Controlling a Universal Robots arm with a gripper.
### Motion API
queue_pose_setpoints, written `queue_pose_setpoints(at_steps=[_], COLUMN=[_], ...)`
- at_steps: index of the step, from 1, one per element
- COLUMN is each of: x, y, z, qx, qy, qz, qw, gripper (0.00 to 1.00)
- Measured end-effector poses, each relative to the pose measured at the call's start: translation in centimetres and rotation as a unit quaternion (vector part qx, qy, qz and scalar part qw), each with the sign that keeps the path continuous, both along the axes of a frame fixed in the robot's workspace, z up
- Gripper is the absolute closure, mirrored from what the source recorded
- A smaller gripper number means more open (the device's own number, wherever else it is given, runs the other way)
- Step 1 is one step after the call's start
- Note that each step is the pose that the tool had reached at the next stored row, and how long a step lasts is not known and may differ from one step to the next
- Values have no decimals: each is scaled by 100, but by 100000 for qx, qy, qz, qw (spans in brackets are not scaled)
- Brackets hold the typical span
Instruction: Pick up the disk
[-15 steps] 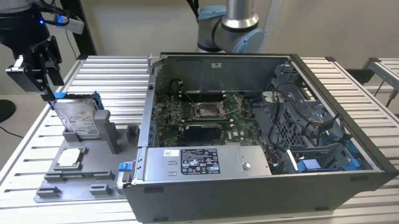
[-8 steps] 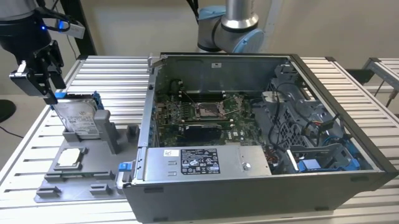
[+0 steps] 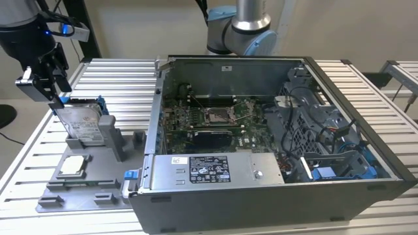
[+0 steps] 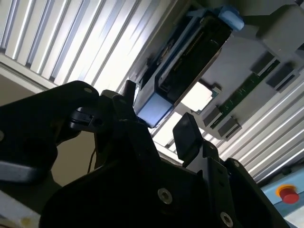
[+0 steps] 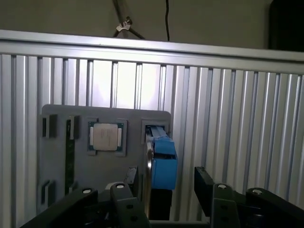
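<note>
The disk (image 3: 85,122) stands on edge in a grey holder at the exterior view's left, its silver face and white label showing, with blue carrier frame at its corners. My gripper (image 3: 58,98) hangs at the disk's upper corner. In both wrist views the black fingers (image 5: 204,183) sit on either side of the disk's blue frame end (image 5: 164,160), with a gap left on one side. The gripper (image 4: 156,111) is open, astride the blue end of the disk (image 4: 190,52), and its other finger (image 4: 128,90) lies close to the frame.
The grey fixture plate (image 3: 98,188) also carries a small square silver chip (image 3: 72,165) and a green memory stick (image 5: 69,156). An open computer case (image 3: 228,73) fills the exterior view's middle and right. A second arm's base (image 3: 242,29) stands behind it, all on a slatted aluminium table (image 3: 124,78).
</note>
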State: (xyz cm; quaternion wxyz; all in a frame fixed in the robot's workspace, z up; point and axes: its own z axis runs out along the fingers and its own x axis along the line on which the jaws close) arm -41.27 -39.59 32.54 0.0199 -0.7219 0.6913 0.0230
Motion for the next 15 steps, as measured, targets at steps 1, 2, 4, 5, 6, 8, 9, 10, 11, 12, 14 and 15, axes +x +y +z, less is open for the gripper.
queue_pose_setpoints(at_steps=[1,2,4,5,6,8,9,10,11,12,14,15], x=[0,0,0,0,0,0,0,-1,-2,-3,-5,-5], y=[0,0,0,0,0,0,0,0,0,0,0,1], z=[-18,-35,-70,-88,-106,-143,-161,-179,-197,-215,-251,-270], qx=[1,-50,-94,-97,-98,-94,-97,-68,-3,55,166,194], qy=[2,1,5,4,6,-4,3,1,-33,-66,-123,-132], qz=[4,9,9,8,8,8,7,6,2,3,2,0], qw=[100000,100000,100000,100000,100000,100000,100000,100000,100000,100000,100000,100000], gripper=[0,0,0,0,0,0,0,0,0,0,0,0])
